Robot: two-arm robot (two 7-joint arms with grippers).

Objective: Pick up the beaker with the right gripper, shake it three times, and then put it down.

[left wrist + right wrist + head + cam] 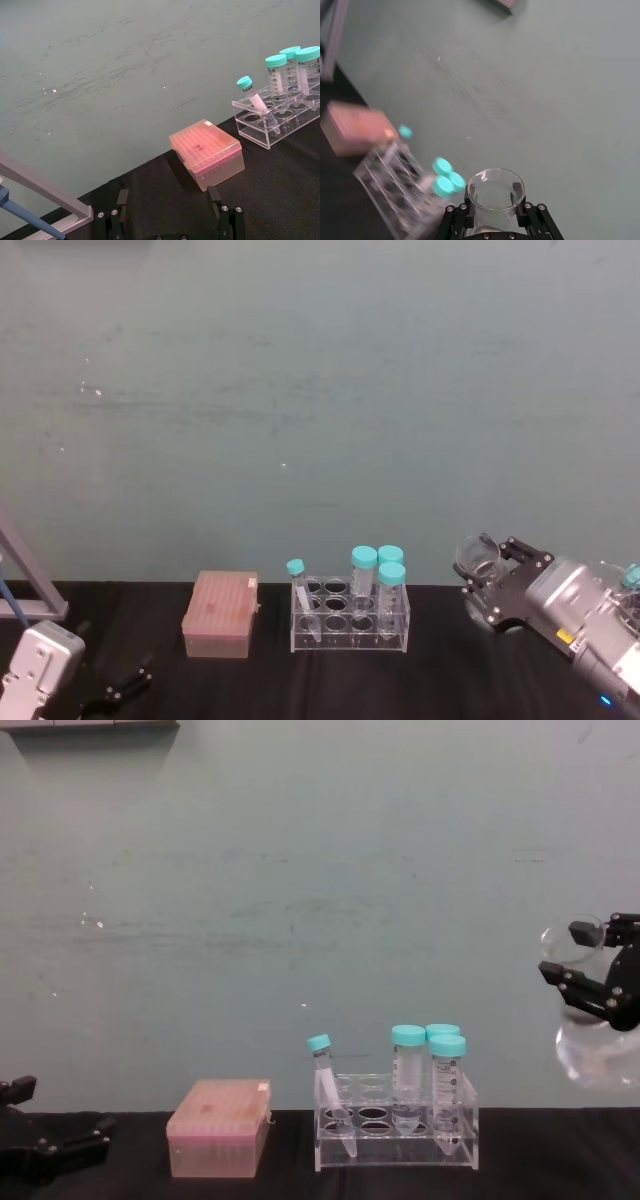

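Right of the tube rack point(396, 1130), holding the beaker point(592, 1050) tilted above the tabletop point(560, 1160), neck clamped in jaws of the right gripper point(578, 955).

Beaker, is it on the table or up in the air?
Up in the air: the right claw grips its neck, holding the beaker well above the black table. The left claw rests low, open.

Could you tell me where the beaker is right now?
Chest view: the beaker hangs above the table at the far right, neck held by the right gripper, right of the tube rack.
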